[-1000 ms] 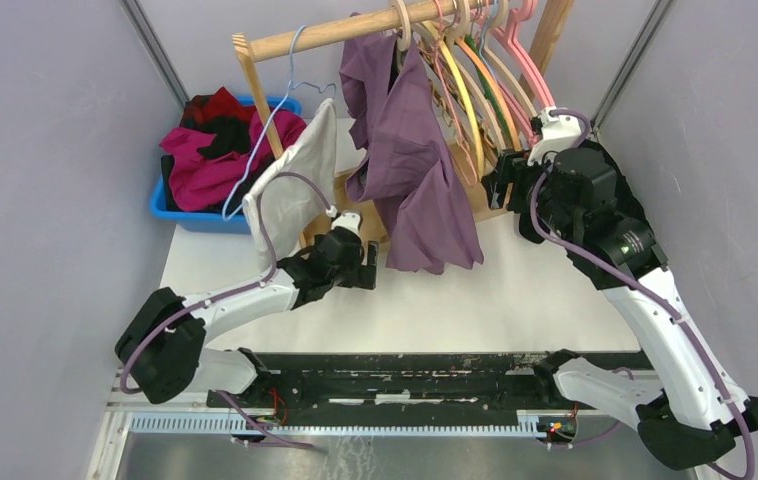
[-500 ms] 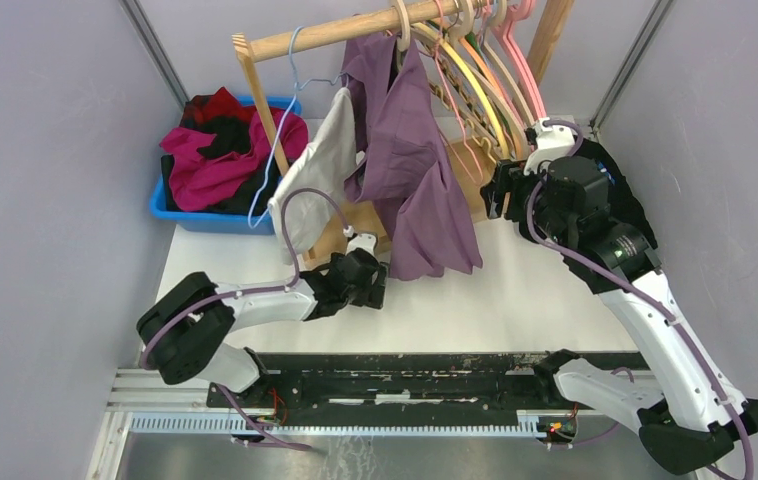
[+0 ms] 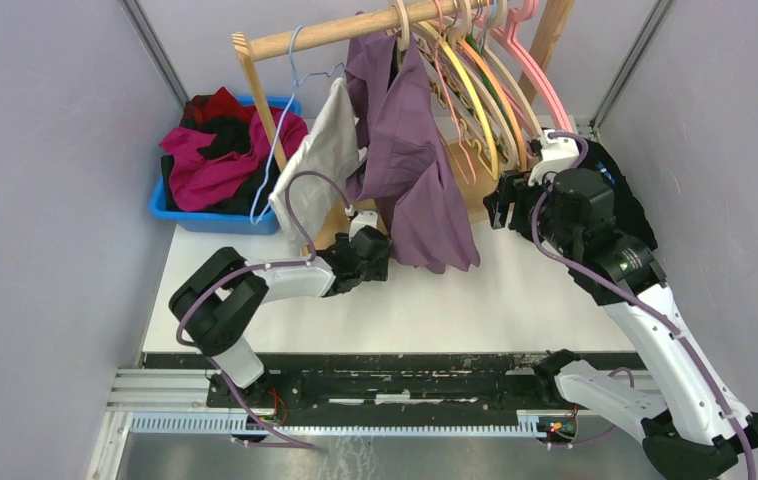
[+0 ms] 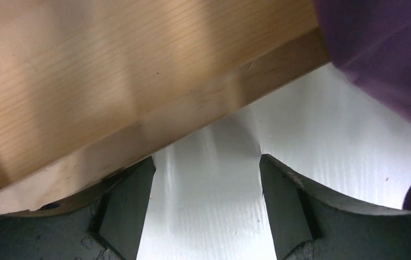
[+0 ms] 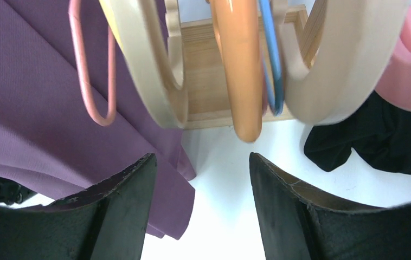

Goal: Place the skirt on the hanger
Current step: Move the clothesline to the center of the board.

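Wood rack (image 3: pixel 355 25), standing at the far side of the white table (image 3: pixel 515 300); its rail carries all the hung stock.
- Purple garment (image 3: pixel 415 170): draped from a hanger mid-rail.
- Pale grey skirt (image 3: pixel 320 170), so judged: it hangs on the blue wire hanger (image 3: pixel 291 60) at the rail's left end, clear of both arms. The hanging step appears half done; what seems left is getting the skirt onto the hanger's bare left end.
- Blue bin (image 3: pixel 170 210): on the far left, heaped with red and black clothes.
- Spare hangers (image 3: pixel 485 90): a coloured row at the rail's right end.
- Left gripper (image 3: pixel 375 245): low by the rack foot, jaws apart, nothing held.
- Right gripper (image 3: pixel 503 195): below the spare hangers, jaws apart, nothing held.

Views: only the overhead camera shows the skirt. The left wrist view confirms bare table between its fingers (image 4: pixel 130 200). The right wrist view adds a black cloth (image 5: pixel 355 146) behind the hangers.
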